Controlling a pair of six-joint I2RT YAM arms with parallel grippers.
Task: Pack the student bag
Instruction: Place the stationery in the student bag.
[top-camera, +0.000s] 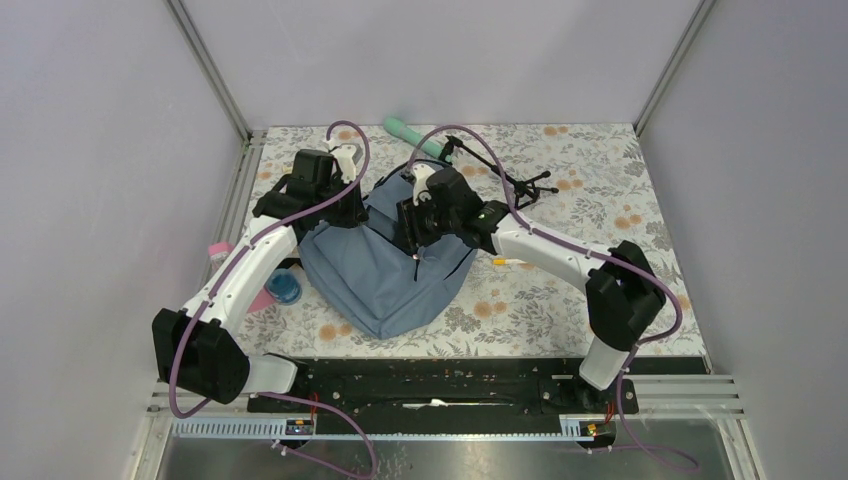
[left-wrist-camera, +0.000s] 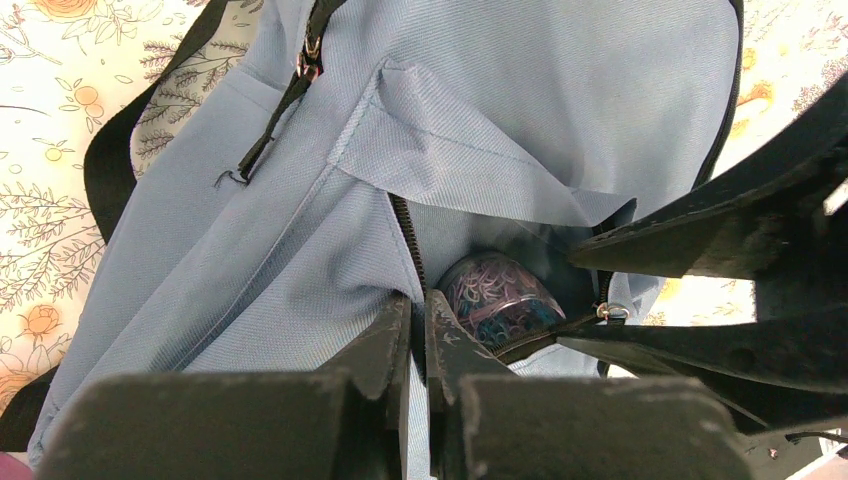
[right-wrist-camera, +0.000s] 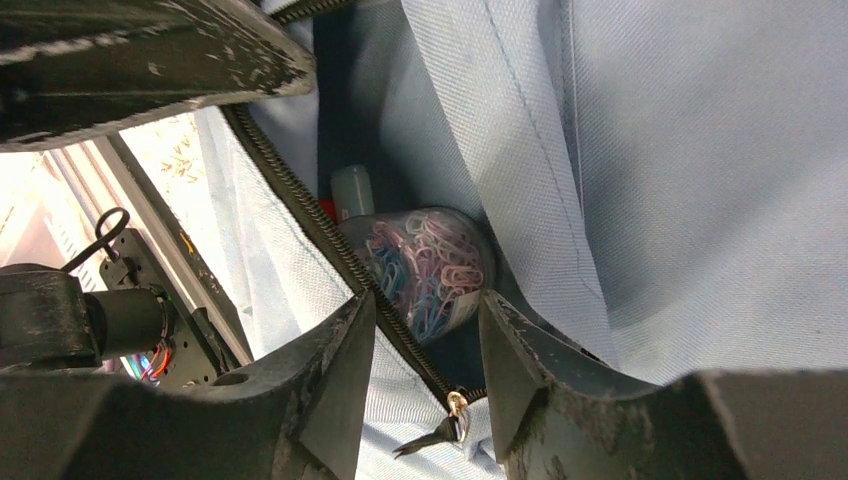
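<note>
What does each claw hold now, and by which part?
The left claw pinches the student bag by the zipper edge of its opening. The right claw is open and holds nothing.

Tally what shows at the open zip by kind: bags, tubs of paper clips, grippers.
backpack: 1
tub of paper clips: 1
grippers, the left gripper and the right gripper: 2
Total: 4
</note>
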